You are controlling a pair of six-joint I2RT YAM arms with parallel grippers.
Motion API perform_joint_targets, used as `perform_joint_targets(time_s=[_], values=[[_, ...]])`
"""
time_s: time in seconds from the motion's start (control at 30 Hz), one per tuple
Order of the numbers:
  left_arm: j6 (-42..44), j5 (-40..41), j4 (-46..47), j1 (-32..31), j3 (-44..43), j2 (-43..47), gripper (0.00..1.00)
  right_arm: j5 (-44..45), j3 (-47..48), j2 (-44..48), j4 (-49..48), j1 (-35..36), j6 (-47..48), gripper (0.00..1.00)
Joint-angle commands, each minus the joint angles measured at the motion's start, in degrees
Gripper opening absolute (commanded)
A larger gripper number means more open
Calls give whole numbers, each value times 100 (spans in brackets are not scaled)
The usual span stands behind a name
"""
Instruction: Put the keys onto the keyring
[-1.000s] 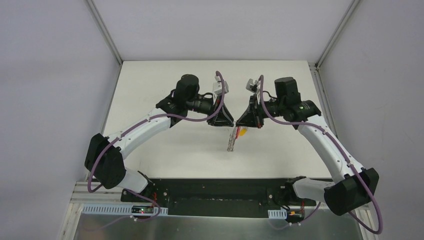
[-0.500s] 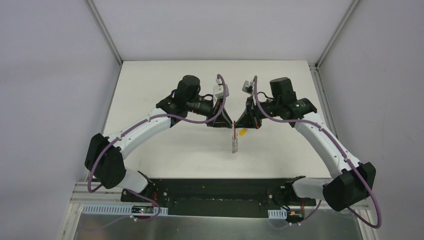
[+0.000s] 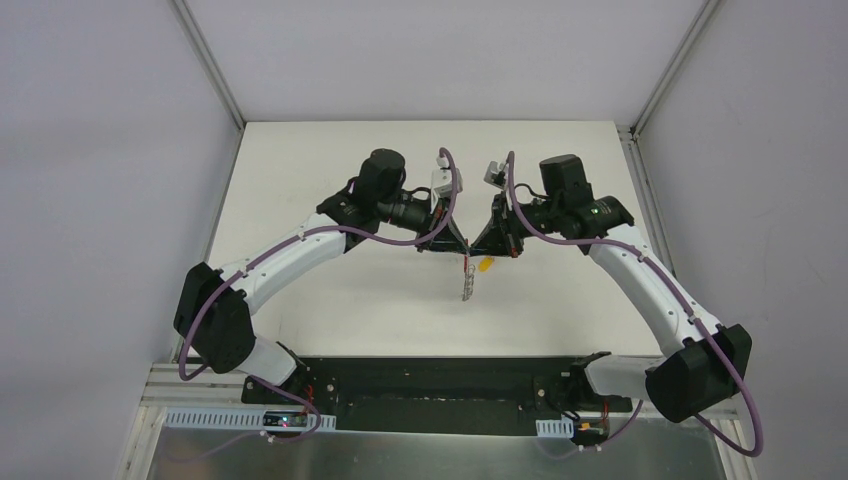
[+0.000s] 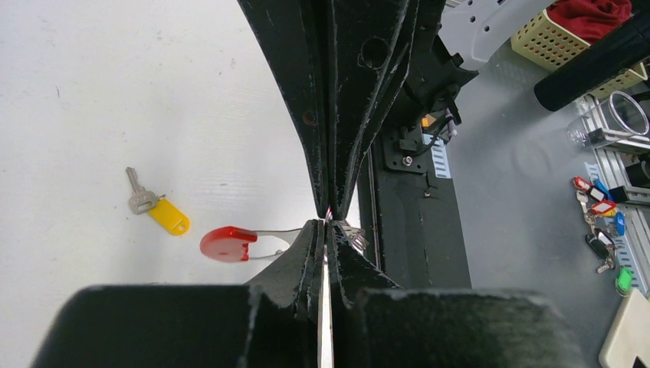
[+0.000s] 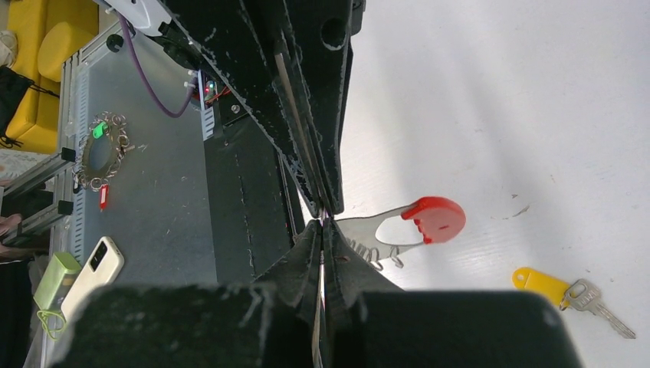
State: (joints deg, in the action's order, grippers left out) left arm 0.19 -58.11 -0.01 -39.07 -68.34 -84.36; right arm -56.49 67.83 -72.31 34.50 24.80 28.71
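My left gripper point(image 3: 462, 249) and right gripper point(image 3: 475, 249) meet tip to tip above the middle of the table. Both are shut on the keyring point(image 3: 467, 283), which hangs below them. Its red part point(image 4: 228, 244) and silvery coiled part show beside my left gripper point(image 4: 328, 224). The keyring's red end point(image 5: 437, 218) also shows beside my right gripper point(image 5: 322, 225). The key point(image 4: 140, 199), silver with a yellow head point(image 4: 170, 218), lies flat on the white table, apart from the keyring. It also shows in the right wrist view point(image 5: 586, 296) and in the top view point(image 3: 484, 265).
The black base plate point(image 3: 440, 385) runs along the table's near edge point(image 3: 440, 355). Off the table are a basket with red cloth point(image 4: 563, 31), a clear cup point(image 4: 613, 123), loose key tags point(image 4: 602, 222), a ring of keys point(image 5: 100, 149) and a phone point(image 5: 96, 264).
The left gripper has shifted a little right, and the tips still meet. The hanging keyring has swung slightly. The key has not moved.
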Motion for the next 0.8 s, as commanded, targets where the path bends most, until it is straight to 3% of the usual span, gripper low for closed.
perform_joint_targets(time_s=[0.0, 0.13, 0.27, 0.37, 0.5, 0.77], values=[[43, -181, 86, -83, -220, -23, 0, -162, 103, 80, -189, 29, -23, 0], [6, -278, 76, -83, -202, 34, 0, -108, -38, 216, -380, 13, -124, 3], [-393, -333, 479, -30, -14, 143, 0, -225, -364, 514, -860, -265, -471, 24], [-1061, -397, 1350, 18, 310, 205, 0, -515, -643, 743, -1302, -555, -797, 32], [-1956, -443, 2500, 57, 592, 202, 0, -794, -818, 884, -1446, -714, -891, 35], [-2362, -344, 2941, 57, 683, 139, 0, -1234, -907, 837, -1622, -758, -1029, 33]])
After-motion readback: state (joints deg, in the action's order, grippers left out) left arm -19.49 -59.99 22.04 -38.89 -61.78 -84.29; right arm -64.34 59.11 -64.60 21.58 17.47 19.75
